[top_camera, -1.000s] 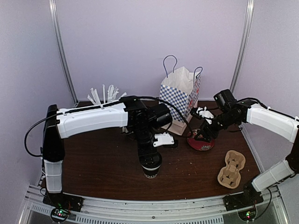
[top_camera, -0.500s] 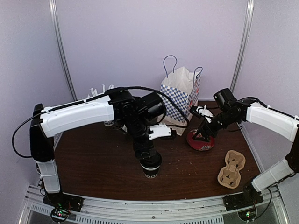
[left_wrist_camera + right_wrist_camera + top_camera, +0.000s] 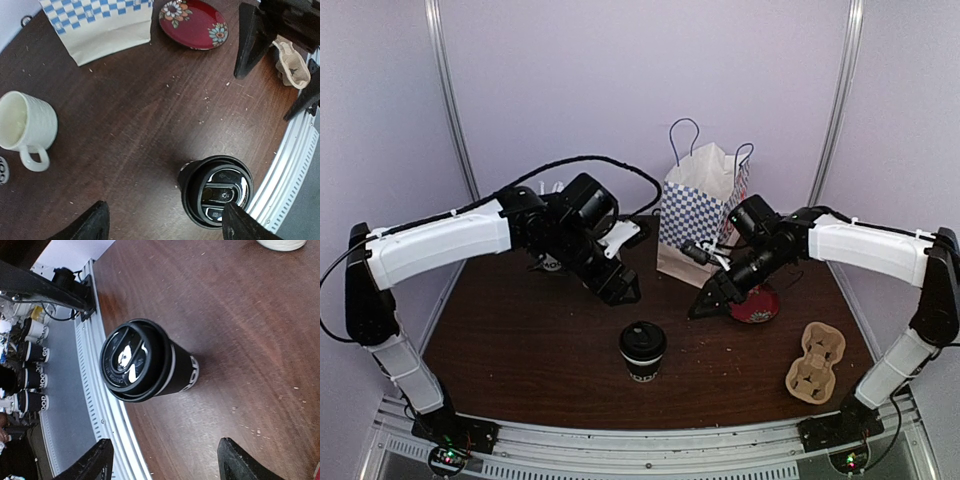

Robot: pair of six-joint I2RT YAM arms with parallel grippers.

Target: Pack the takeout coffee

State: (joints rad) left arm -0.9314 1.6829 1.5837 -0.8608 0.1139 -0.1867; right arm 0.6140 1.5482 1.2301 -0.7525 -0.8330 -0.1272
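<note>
1. My left gripper [image 3: 623,291] is spread wide with nothing between its fingers [image 3: 94,222]. It hangs in the air above the table [image 3: 520,350].
2. My right gripper [image 3: 704,306] is also parted and empty, its two dark fingers [image 3: 240,460] pointing down and towards the middle of the table.
3. The takeout coffee [image 3: 642,350] stands upright on the table near the front edge, black lid on. It is in front of both grippers and roughly between them, and neither one touches it.
4. From my left wrist, the coffee [image 3: 217,191] sits low and to the right, close to the table's metal edge. From my right wrist, I look at its lid [image 3: 134,360] at a slant, with white lettering showing on the black side.
5. Just beside my right gripper lies a red flowered plate [image 3: 758,306], flat on the table.
6. Behind the plate, at the back of the table, stands a blue-and-white checked paper bag [image 3: 705,205] with its handles up.
7. A cream ribbed mug [image 3: 25,125] stands upright, behind the coffee and a little to its left.
8. A brown pulp cup carrier [image 3: 817,362] lies near the front right corner, well apart from the coffee.
</note>
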